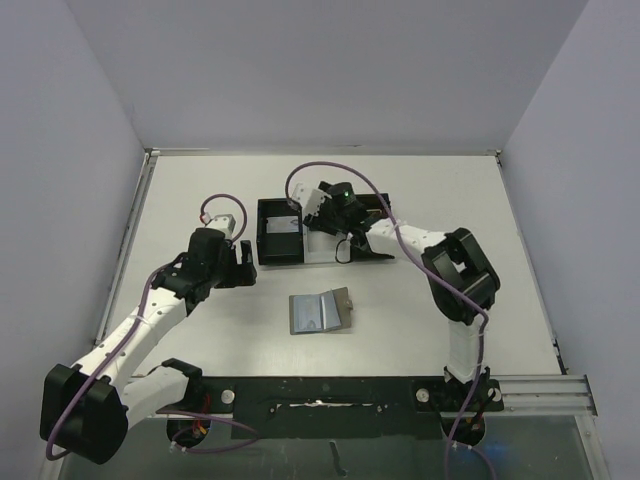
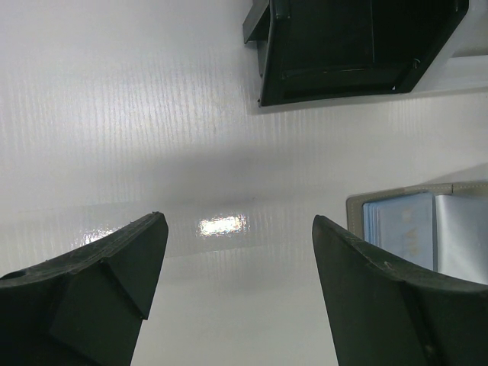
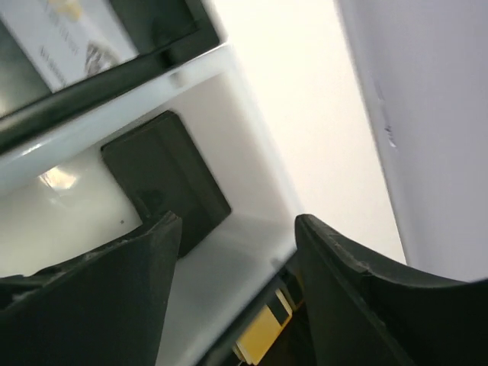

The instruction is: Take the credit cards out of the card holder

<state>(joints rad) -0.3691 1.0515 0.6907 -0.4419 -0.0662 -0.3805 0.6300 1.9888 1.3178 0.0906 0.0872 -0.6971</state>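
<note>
Card holder (image 1: 320,312) is lying open on the bench (image 1: 430,190); its thin, stiff, likely slippery credit cards (image 2: 400,229) are wanting an edge pinch. Both arms' jaws are hanging open, empty.

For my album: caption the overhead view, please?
Card holder lies open; right gripper hovers over white tray with one card inside.

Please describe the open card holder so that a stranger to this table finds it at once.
On the white table, look at the middle, on the robot's side of the black plastic compartment tray. There lies a small flat grey folding card holder, opened. Unlike the tray, it is thin and shows grey-blue pocket panels.
</note>
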